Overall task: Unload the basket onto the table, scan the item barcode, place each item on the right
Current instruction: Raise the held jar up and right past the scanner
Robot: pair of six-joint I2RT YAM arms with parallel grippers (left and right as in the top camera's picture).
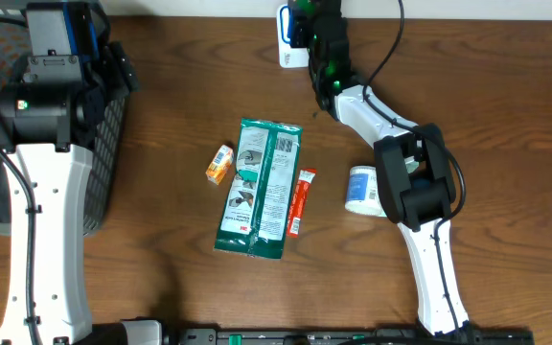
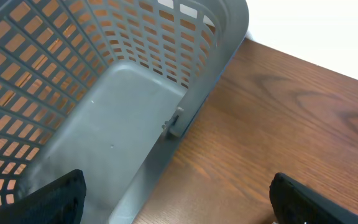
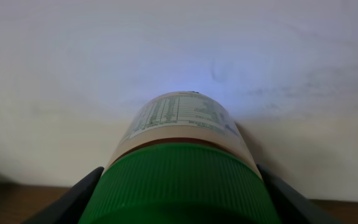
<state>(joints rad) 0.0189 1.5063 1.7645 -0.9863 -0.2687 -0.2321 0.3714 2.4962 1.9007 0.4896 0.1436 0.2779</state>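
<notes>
One bottle in right claw, left claw wide — by basket

Bottle: lower part of green cap cut by bottom edge; label print too small to read. Right claw fingers mostly hidden behind cap. Left claw fingers cropped at bottom edge. Basket cut off left, top. White device half hidden under right arm.

Green ribbed cap on a bottle with white, finely printed label. Dark brown wood grain across the counter. Grey lattice basket. Green-and-white packet, orange box, red sachet, white-and-blue tub.
</notes>
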